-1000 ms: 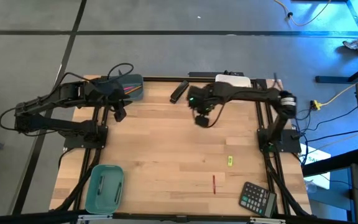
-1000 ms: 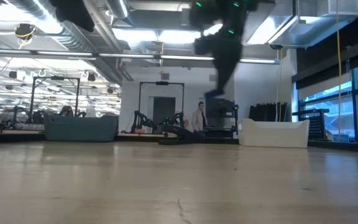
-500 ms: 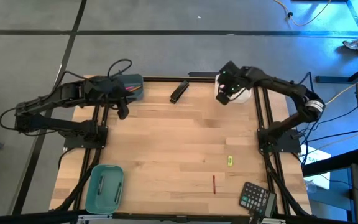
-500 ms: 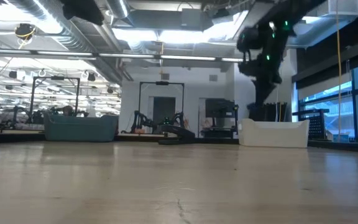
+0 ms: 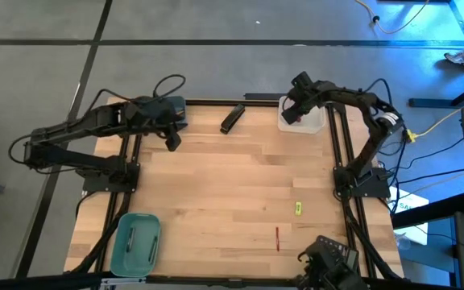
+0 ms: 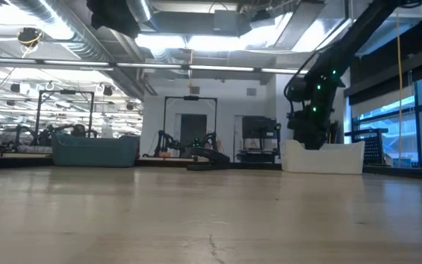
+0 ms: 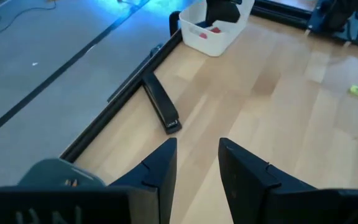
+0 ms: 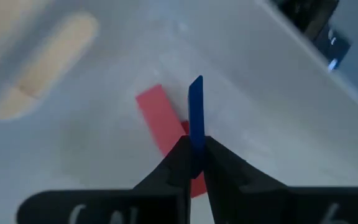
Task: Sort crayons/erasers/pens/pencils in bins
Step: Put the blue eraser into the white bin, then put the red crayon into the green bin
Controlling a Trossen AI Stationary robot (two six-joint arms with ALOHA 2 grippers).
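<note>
My right gripper stands over the white bin at the table's far right, pointing steeply down into it and shut on a small blue piece. A red eraser lies flat on the bin's floor just beneath. Near the far left, beside the blue-grey bin, my left gripper hangs open above the tabletop with nothing between its fingers. A thin red pen and a small yellow-green piece lie on the table's near right. My right gripper pinches one end of the blue piece between its two fingertips. The fingers come from above, pointing down, and the rest of the piece juts out past them into the bin. Whether its free end touches the red eraser I cannot tell.
A black oblong stapler-like object lies at the far edge between the two arms. A teal bin with a dark stick inside stands near left. A black calculator sits near right. The middle of the wooden table is bare.
My right gripper has swung from the table's far middle toward the right edge and come down into the white bin, rolling its wrist as it went, with the blue piece still in its fingers. My left gripper has drifted a little toward the table's right.
</note>
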